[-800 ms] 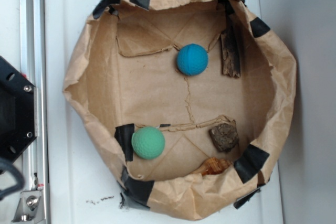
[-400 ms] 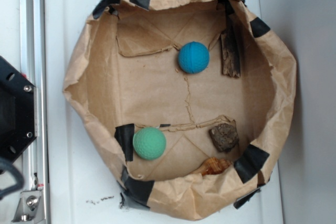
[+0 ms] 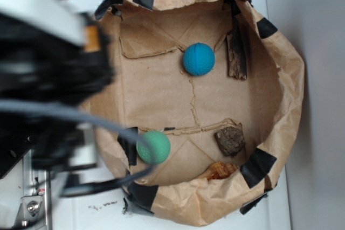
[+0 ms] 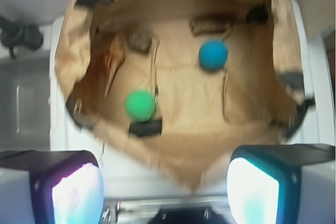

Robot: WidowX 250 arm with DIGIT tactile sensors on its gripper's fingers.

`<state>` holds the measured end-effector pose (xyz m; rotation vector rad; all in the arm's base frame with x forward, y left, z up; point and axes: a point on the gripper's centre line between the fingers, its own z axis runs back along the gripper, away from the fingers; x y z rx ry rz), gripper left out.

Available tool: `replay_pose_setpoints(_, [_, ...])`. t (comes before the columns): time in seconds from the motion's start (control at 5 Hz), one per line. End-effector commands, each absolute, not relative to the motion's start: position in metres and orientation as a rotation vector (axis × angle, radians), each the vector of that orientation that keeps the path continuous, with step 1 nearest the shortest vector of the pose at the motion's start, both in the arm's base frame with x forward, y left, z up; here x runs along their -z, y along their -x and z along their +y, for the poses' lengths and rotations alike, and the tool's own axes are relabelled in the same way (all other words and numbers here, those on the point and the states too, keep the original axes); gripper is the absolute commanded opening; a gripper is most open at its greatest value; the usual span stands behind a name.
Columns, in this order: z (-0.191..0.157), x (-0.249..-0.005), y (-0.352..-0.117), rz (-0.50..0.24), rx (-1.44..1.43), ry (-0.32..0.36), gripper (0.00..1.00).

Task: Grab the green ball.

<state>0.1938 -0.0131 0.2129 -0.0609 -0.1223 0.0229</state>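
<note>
- My gripper [image 4: 165,192] has its fingers [image 4: 76,192] spread wide with nothing between them, at the 6 o'clock edge of the wrist view, outside the paper bin [image 4: 173,166].
- I see the green ball [image 3: 153,146] on the bin floor at about 7 o'clock in the exterior view, just beside a black tape patch [image 3: 128,144].
- The blue ball [image 3: 198,58] sits at 12 o'clock, well apart from the green one.
- My blurred arm [image 3: 48,74] covers the 9 o'clock side.
</note>
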Motion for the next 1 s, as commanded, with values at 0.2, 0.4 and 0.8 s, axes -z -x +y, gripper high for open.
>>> replay_pose_setpoints(0.2, [0.002,-0.163,-0.239,-0.084,-0.161,0.094,1.00])
replay_pose_setpoints(0.4, [-0.002,-0.144,-0.238,-0.029,-0.204,0.166,1.00])
replay_pose_setpoints(0.8, [-0.022,-0.120,-0.232,0.082,-0.221,0.156,1.00])
